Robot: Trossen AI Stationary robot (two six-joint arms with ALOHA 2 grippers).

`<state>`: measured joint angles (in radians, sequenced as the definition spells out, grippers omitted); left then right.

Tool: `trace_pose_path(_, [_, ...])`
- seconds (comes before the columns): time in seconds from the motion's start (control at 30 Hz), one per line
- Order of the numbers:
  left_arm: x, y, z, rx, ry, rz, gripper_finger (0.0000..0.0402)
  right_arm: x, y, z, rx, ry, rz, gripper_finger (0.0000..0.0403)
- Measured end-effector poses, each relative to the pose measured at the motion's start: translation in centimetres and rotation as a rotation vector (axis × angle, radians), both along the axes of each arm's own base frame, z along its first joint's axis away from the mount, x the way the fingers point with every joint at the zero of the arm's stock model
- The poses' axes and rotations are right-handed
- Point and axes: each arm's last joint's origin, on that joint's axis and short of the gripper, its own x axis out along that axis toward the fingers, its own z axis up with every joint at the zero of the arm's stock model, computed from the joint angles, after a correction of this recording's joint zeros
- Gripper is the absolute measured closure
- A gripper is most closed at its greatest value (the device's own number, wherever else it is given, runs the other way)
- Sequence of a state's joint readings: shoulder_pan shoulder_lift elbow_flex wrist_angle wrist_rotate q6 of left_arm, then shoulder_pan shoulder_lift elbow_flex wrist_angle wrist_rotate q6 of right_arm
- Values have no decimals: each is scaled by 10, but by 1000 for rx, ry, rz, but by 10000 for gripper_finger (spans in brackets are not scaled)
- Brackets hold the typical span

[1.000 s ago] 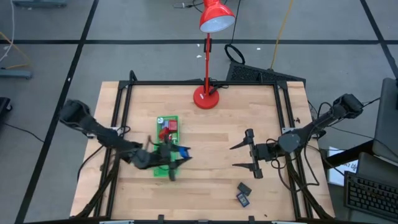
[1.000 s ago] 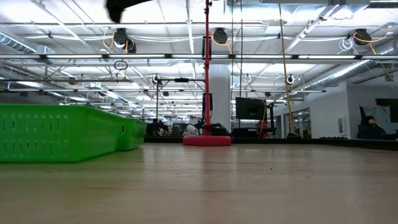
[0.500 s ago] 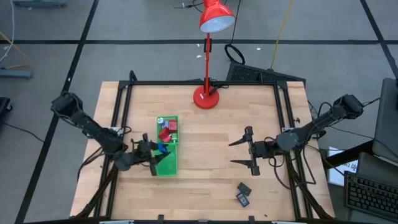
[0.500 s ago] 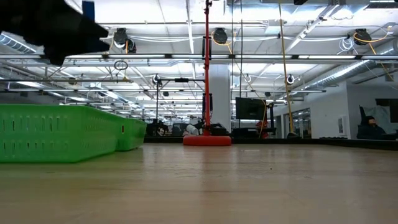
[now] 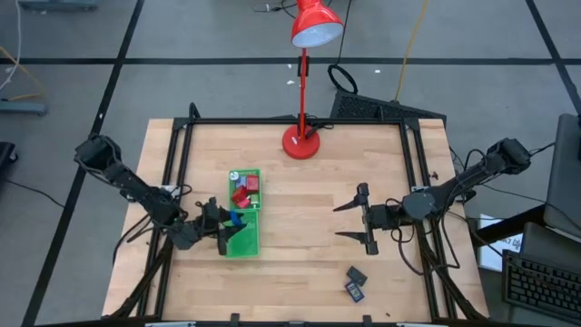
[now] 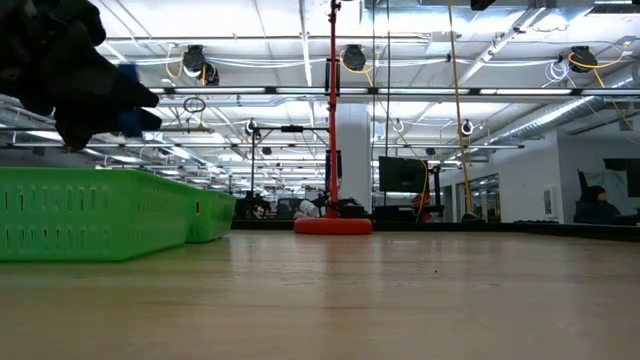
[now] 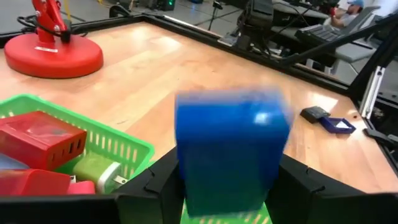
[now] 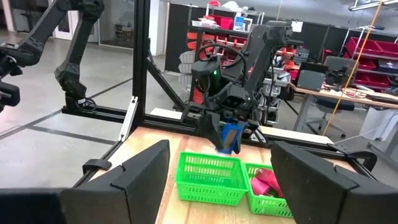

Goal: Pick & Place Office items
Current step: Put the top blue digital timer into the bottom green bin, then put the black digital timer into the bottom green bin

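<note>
left pincer (image 5: 224,232) grasping blue block (image 7: 231,149) above green tray (image 5: 247,238), right pincer (image 5: 351,219) released over bare worktop (image 5: 300,272), two dark rectangles (image 5: 354,283) nearby

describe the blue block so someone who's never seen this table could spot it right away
Find the green tray left of centre on the wooden table. Above its near, empty compartment sits the left claw, and the blue block sits between its fingers. It is the only solid blue piece; the tray's far compartment holds red blocks.
</note>
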<state>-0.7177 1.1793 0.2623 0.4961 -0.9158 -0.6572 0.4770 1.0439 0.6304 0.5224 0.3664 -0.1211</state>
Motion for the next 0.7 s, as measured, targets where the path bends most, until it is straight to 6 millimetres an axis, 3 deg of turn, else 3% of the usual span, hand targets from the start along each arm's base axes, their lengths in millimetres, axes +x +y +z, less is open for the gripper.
trace_pose_path(0.2, [-1,-3,-4,-50,63,-119,256,0,0,0,-1,2,1,136])
trace_pose_path(0.33, [-3,-1,-9,-68,94,-74,255,0,0,0,-1,1,1,136])
trace_pose_path(0.7, [-3,0,-9,-60,85,-44,133,0,0,0,0,1,1,136])
